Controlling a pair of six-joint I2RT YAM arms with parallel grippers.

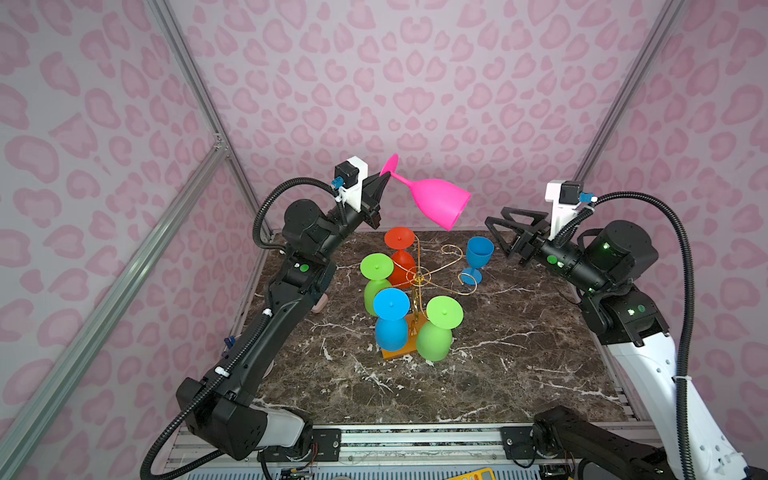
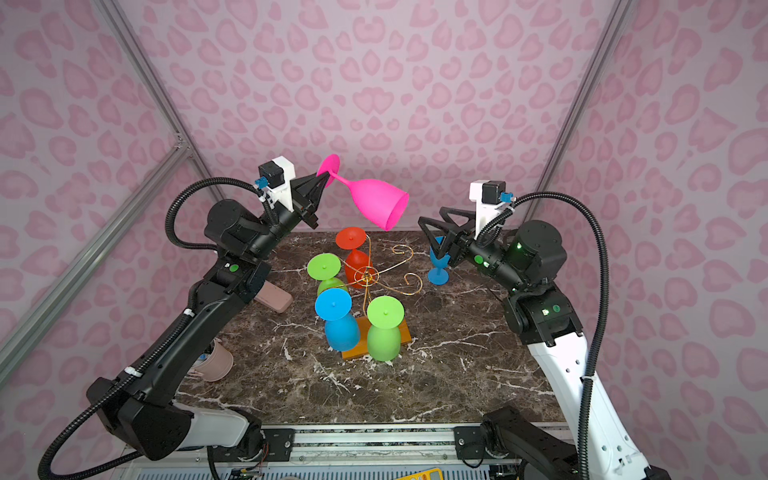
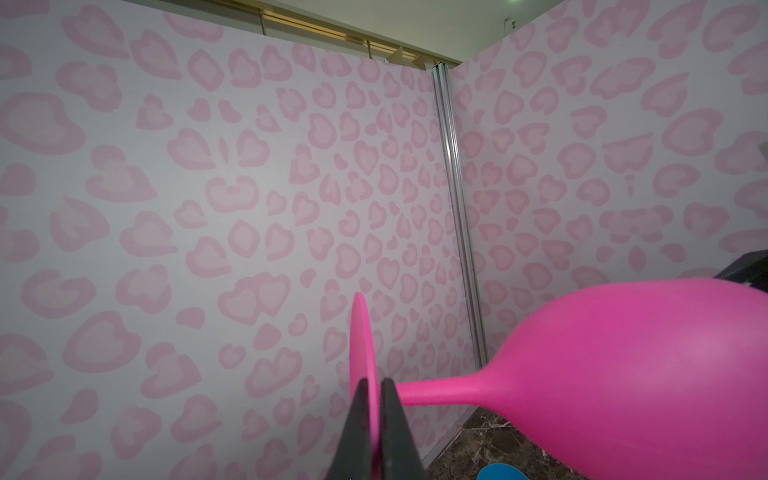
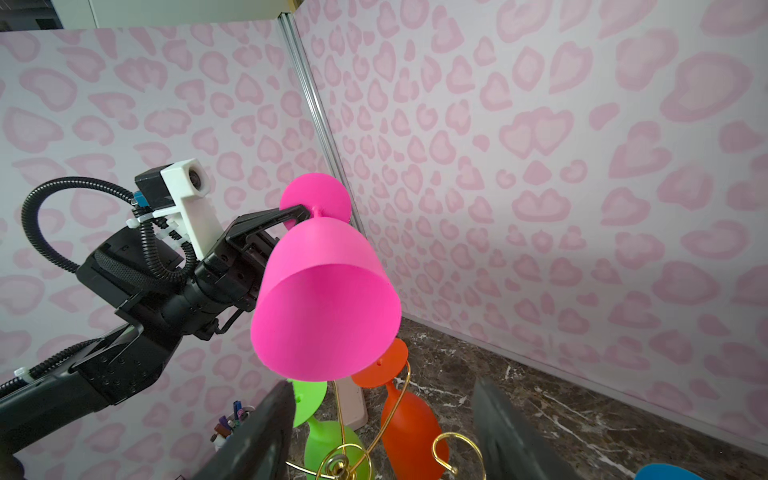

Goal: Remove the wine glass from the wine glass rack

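The pink wine glass (image 1: 436, 199) (image 2: 374, 199) hangs tilted in the air above the wine glass rack (image 1: 419, 276) (image 2: 368, 276), clear of its gold arms. My left gripper (image 1: 388, 176) (image 3: 375, 384) is shut on the rim of the glass's foot disc, and the bowl (image 3: 623, 374) (image 4: 328, 291) points toward the right arm. My right gripper (image 1: 495, 216) (image 4: 382, 382) stands open a little beyond the bowl's mouth, with nothing between its fingers. Red (image 1: 400, 239), green (image 1: 376, 266), blue (image 1: 390, 303) and green (image 1: 444, 311) glasses hang upside down on the rack.
A blue glass (image 1: 478, 253) stands upright on the marble table (image 1: 519, 353) right of the rack, under my right gripper. A pinkish cup (image 2: 216, 361) and a pink case (image 2: 274, 297) lie beside the left arm. Patterned walls close in the back and both sides.
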